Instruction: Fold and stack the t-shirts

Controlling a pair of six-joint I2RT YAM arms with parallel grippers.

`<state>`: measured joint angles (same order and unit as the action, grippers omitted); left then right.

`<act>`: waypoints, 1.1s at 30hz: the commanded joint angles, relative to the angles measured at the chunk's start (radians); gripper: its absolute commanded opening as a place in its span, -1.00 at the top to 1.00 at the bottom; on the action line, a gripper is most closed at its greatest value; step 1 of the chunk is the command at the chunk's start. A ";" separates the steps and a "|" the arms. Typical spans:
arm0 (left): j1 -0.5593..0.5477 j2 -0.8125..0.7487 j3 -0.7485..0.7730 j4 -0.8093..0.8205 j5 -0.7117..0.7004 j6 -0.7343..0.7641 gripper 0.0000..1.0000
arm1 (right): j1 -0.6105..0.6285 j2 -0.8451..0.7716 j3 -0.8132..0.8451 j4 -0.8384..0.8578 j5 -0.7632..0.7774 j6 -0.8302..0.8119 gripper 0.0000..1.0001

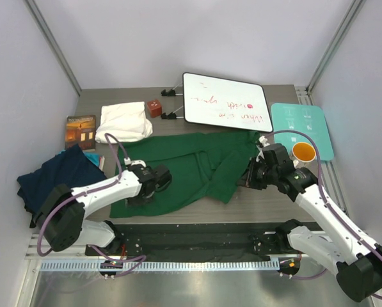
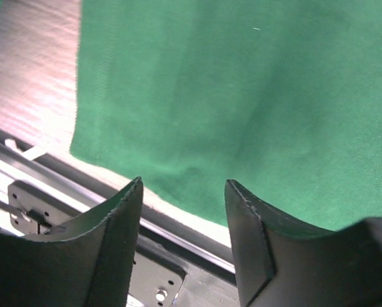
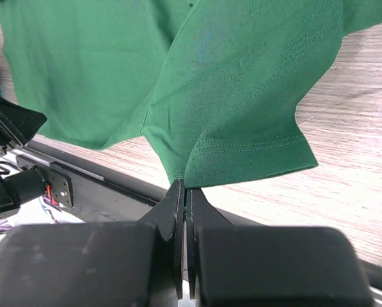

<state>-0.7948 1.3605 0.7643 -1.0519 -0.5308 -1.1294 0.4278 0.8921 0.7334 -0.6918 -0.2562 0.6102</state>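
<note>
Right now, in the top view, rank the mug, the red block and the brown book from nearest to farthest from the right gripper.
From the right gripper, shut on the green t-shirt:
1. Mug, close on its right, by the teal board.
2. Red block, far side, left of the whiteboard.
3. Brown book, far left.

My dark green cloth t-shirt (image 3: 242, 96) is a matt, fine-knit fabric, soft and creased, with a double-stitched hem. The grey-brown wood-grain tabletop (image 3: 363, 179) looks smooth with a dull sheen. My right end effector (image 3: 185, 192) and left end effector (image 2: 184, 185) have matt black, rubbery-looking fingers, slightly rough along their edges. The pale metal bracket (image 2: 27, 214) looks brushed.
</note>
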 commanded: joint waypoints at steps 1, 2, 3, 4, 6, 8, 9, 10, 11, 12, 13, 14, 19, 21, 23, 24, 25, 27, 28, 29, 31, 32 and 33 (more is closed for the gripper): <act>0.038 -0.084 0.004 -0.091 -0.057 -0.073 -0.13 | -0.001 -0.038 0.003 -0.025 -0.008 0.023 0.98; 0.046 -0.083 0.004 -0.095 -0.060 -0.084 -0.13 | -0.001 -0.041 0.003 -0.028 -0.008 0.023 0.98; 0.063 -0.069 0.003 -0.102 -0.067 -0.092 -0.13 | -0.001 -0.044 0.004 -0.028 -0.003 0.025 0.98; 0.071 -0.057 0.003 -0.109 -0.074 -0.096 -0.13 | -0.001 -0.048 0.006 -0.026 -0.002 0.023 0.98; 0.092 -0.003 0.007 -0.106 -0.074 -0.095 -0.13 | -0.001 -0.047 0.011 -0.025 0.005 0.019 0.98; 0.109 0.029 -0.005 -0.091 -0.051 -0.092 -0.15 | -0.001 -0.042 0.018 -0.023 0.014 0.014 0.98; 0.126 0.040 -0.010 -0.080 -0.037 -0.075 -0.15 | -0.001 -0.039 0.024 -0.022 0.015 0.014 0.98; 0.131 0.052 -0.016 -0.068 -0.031 -0.073 -0.13 | -0.001 -0.036 0.032 -0.018 0.023 0.011 0.98; 0.134 0.052 -0.016 -0.068 -0.029 -0.070 -0.13 | -0.001 -0.027 0.037 -0.017 0.026 0.011 0.98; 0.144 0.049 -0.017 -0.066 -0.025 -0.066 -0.12 | -0.001 -0.024 0.047 -0.011 0.028 0.010 0.98; 0.154 0.042 -0.022 -0.056 -0.018 -0.064 -0.13 | 0.000 -0.019 0.053 -0.005 0.029 0.010 0.98; 0.158 0.040 -0.025 -0.053 -0.018 -0.060 -0.12 | -0.001 -0.009 0.060 0.000 0.029 0.011 0.99; 0.200 0.054 -0.020 -0.037 0.005 -0.034 -0.13 | -0.001 0.018 0.139 0.017 0.038 0.002 0.98; 0.226 0.045 -0.022 -0.028 0.015 -0.023 -0.14 | -0.001 0.030 0.184 0.017 0.054 -0.004 0.98; 0.235 0.010 -0.028 -0.017 0.017 -0.018 -0.14 | -0.003 0.037 0.210 0.015 0.080 -0.009 0.98; 0.239 -0.007 -0.029 -0.019 0.014 -0.020 -0.10 | -0.006 0.045 0.231 0.015 0.090 -0.015 0.98; 0.243 -0.023 -0.031 -0.017 0.012 -0.020 -0.08 | -0.006 0.048 0.241 0.015 0.100 -0.017 0.98; 0.246 -0.059 -0.034 -0.020 0.011 -0.027 -0.07 | -0.014 0.054 0.259 0.015 0.113 -0.021 0.98; 0.246 -0.067 -0.039 -0.020 0.012 -0.029 -0.06 | -0.017 0.060 0.262 0.017 0.113 -0.023 0.98; 0.246 -0.069 -0.040 -0.019 0.014 -0.032 -0.07 | -0.018 0.064 0.265 0.017 0.112 -0.024 0.98; 0.246 -0.043 -0.040 -0.025 0.020 -0.035 -0.06 | -0.021 0.067 0.267 0.017 0.110 -0.027 0.98; 0.246 -0.028 -0.039 -0.026 0.032 -0.035 -0.05 | -0.023 0.065 0.268 0.012 0.113 -0.027 0.98; 0.246 0.003 -0.037 -0.034 0.038 -0.035 -0.03 | -0.026 0.061 0.267 0.014 0.118 -0.026 0.98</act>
<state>-0.5541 1.3151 0.7303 -1.0801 -0.5087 -1.1511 0.4114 0.9565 0.9623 -0.7044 -0.1707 0.6018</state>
